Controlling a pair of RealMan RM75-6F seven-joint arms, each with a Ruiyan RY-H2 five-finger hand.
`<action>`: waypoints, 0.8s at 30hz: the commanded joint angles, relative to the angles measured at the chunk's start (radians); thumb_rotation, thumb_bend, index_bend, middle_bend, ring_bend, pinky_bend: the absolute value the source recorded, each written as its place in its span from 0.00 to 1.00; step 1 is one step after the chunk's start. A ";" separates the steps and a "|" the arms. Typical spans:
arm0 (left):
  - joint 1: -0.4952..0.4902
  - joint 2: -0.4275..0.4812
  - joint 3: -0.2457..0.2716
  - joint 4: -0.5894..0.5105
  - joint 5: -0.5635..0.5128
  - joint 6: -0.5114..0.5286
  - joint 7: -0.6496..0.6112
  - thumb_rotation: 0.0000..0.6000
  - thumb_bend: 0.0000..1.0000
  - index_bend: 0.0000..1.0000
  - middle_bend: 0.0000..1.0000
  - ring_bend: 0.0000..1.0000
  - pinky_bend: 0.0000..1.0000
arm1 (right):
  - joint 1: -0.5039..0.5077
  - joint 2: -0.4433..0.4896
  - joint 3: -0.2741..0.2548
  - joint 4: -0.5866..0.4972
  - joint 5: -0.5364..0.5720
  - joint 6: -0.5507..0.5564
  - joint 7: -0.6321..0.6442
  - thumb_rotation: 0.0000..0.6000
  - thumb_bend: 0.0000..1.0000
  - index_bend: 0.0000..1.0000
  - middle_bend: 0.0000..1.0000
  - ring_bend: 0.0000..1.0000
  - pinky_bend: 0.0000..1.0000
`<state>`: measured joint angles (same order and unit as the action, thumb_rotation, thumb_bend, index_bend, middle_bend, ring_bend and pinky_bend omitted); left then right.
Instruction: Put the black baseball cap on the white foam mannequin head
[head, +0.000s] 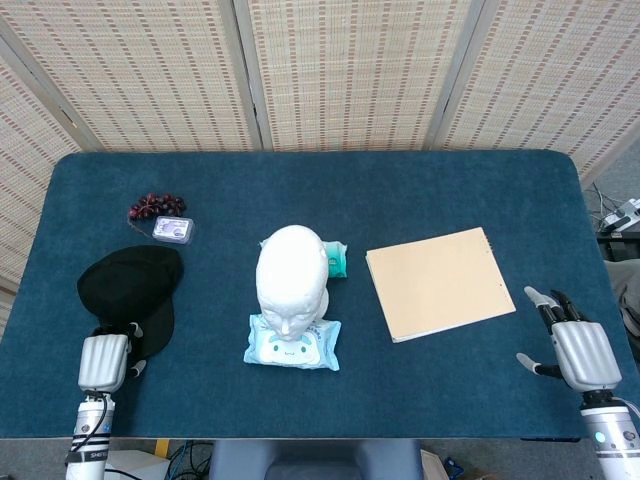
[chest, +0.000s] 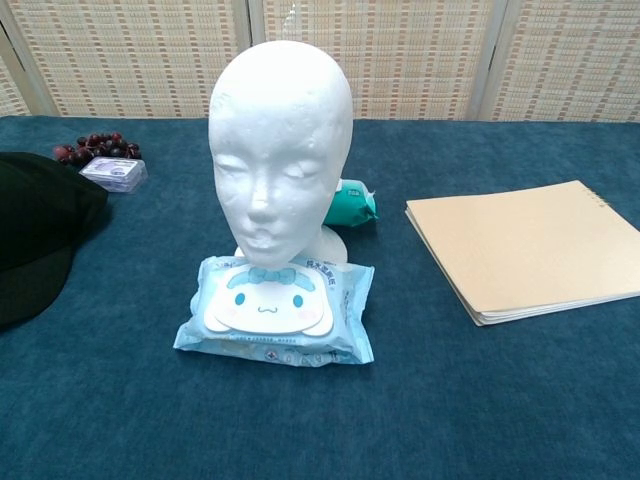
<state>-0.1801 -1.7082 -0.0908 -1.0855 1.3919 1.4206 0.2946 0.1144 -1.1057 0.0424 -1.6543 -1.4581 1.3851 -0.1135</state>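
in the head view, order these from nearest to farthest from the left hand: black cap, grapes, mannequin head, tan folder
From the left hand:
1. Black cap, right at its fingers, table's left.
2. Grapes, far left, behind the cap.
3. Mannequin head, centre.
4. Tan folder, right of centre.

The chest view is cutting off the black cap at its left edge, so only part of it is showing there, and neither hand is appearing in that view at all. From the head view, the left hand is covering the near rim of the cap's brim, and whether its fingers are touching the fabric is staying unclear. Behind the mannequin head, far to the right of that hand, a teal packet is peeking out, mostly hidden.
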 joint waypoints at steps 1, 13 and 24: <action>-0.002 -0.004 -0.004 0.008 -0.004 -0.002 -0.005 1.00 0.04 0.44 0.63 0.41 0.42 | 0.000 0.000 0.000 0.000 0.000 0.000 0.001 1.00 0.00 0.06 0.23 0.11 0.38; -0.007 -0.033 -0.014 0.068 -0.006 0.012 0.000 1.00 0.04 0.45 0.63 0.41 0.42 | 0.000 0.001 0.000 0.000 0.001 -0.001 0.001 1.00 0.00 0.06 0.23 0.11 0.38; -0.011 -0.074 -0.031 0.149 0.011 0.061 -0.054 1.00 0.04 0.45 0.64 0.41 0.42 | 0.000 0.002 -0.001 -0.001 0.000 -0.001 0.001 1.00 0.00 0.06 0.23 0.11 0.38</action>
<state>-0.1905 -1.7782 -0.1186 -0.9427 1.3995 1.4747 0.2504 0.1147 -1.1037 0.0416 -1.6555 -1.4582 1.3840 -0.1123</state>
